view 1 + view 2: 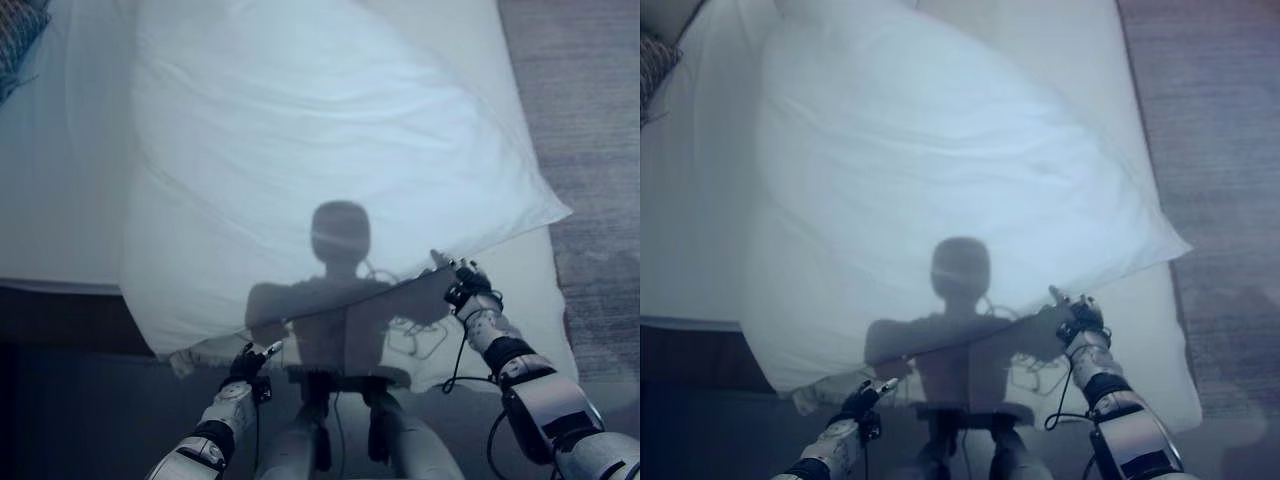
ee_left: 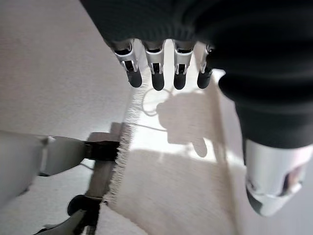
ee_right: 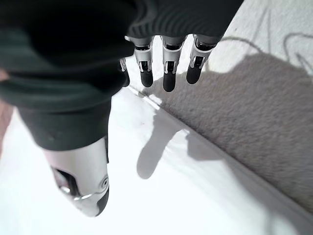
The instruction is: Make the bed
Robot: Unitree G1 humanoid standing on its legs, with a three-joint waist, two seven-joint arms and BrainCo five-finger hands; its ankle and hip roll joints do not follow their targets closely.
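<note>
The white duvet (image 1: 330, 150) billows across the centre of the frame over the bed (image 1: 60, 180). The left hand (image 1: 250, 362) at lower left and right hand (image 1: 462, 280) at lower right are open at the duvet's near edge, holding nothing. Spreading seems underway; next, regrip and pull the near edge straight.

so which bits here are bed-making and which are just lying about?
Job:
- sheet, billowed over the bed
- mattress
- left hand, at the sheet's near edge
- right hand, at the near edge

Lying about:
- patterned cushion, far left
- rug, right of bed
</note>
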